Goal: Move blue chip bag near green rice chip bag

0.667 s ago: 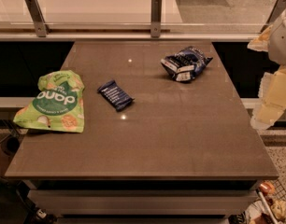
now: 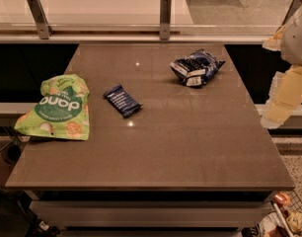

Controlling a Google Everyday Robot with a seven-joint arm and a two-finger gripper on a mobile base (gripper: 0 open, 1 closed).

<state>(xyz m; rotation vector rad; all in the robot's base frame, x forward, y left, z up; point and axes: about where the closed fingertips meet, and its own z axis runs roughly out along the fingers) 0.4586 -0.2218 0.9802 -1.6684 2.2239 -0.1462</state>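
Note:
The blue chip bag is crumpled and navy with white patches. It lies on the far right part of the brown table. The green rice chip bag is large and light green with a dark-green round logo. It lies at the table's left edge, partly overhanging it. My gripper shows as pale, blurred shapes at the right edge of the camera view, beyond the table's right side. It is to the right of the blue chip bag, nearer the camera, and well apart from it. It holds nothing that I can see.
A small flat dark-blue bar wrapper lies between the two bags, left of centre. A glass rail with metal posts runs behind the table. Some objects sit on the floor at the lower right.

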